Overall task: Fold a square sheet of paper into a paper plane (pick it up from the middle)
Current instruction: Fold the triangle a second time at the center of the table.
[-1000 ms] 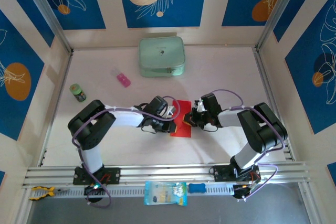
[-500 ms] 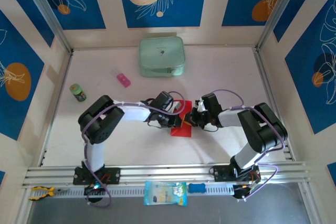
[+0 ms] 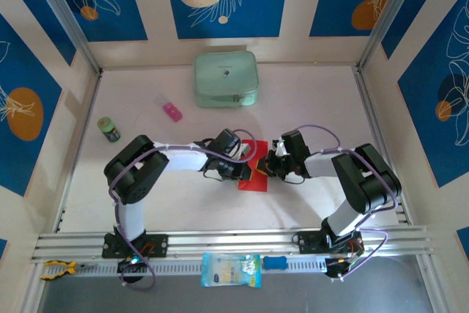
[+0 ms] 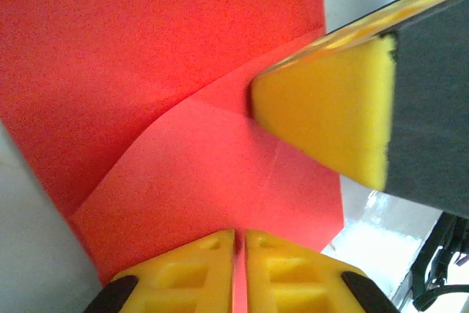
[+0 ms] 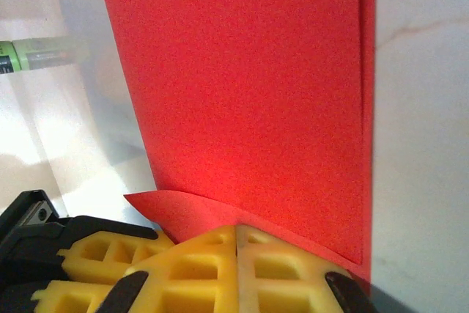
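- Mid-desk, the square sheet of paper [image 3: 253, 182] lies bright red between the two arms, with one flap curling up off the desk [image 3: 315, 108].
- The left pincer [image 4: 239, 243], its fingers pressed almost together, is over that raised flap.
- The right pincer [image 5: 236, 236] is pressed together, its tips bearing down on the sheet as a hold-down.
- By the look of it, a fold is under way, early in the job.
- To do it well: carry the flap over low, match edge to edge, hold the sheet firmly, then press the crease flat.
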`<act>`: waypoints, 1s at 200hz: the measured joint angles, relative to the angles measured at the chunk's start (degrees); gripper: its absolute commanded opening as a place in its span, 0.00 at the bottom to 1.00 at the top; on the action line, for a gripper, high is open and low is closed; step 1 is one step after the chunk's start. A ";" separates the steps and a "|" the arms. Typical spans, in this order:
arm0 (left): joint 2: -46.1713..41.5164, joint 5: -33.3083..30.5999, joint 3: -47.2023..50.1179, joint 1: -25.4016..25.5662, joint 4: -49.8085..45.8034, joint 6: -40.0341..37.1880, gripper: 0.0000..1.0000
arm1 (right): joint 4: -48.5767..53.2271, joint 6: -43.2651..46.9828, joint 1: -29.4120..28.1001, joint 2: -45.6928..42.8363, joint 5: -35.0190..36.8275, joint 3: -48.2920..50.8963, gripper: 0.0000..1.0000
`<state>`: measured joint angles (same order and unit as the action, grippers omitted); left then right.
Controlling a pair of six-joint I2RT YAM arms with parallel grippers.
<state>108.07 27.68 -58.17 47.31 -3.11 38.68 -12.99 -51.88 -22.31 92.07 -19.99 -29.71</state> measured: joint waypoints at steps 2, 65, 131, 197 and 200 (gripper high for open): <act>0.00 0.07 -0.22 0.02 -0.02 0.00 0.12 | 0.09 0.00 0.00 0.00 0.02 -0.04 0.00; 2.64 1.95 -4.02 0.28 -0.13 0.22 0.10 | 0.83 -0.02 0.17 0.09 0.02 -0.46 0.00; 2.45 2.10 -1.01 0.33 1.53 -0.50 0.11 | 1.46 0.02 0.17 0.09 -0.02 -0.68 0.00; -1.90 1.92 3.32 0.55 -1.01 -1.73 0.14 | 1.92 0.44 0.31 0.09 -0.15 -0.81 0.00; -2.05 1.88 3.45 0.57 -1.07 -1.75 0.13 | 1.92 0.44 0.31 0.09 -0.17 -0.81 0.00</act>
<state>106.02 29.56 -54.72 47.88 -4.19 36.93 -11.07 -51.44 -22.00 92.16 -20.16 -30.52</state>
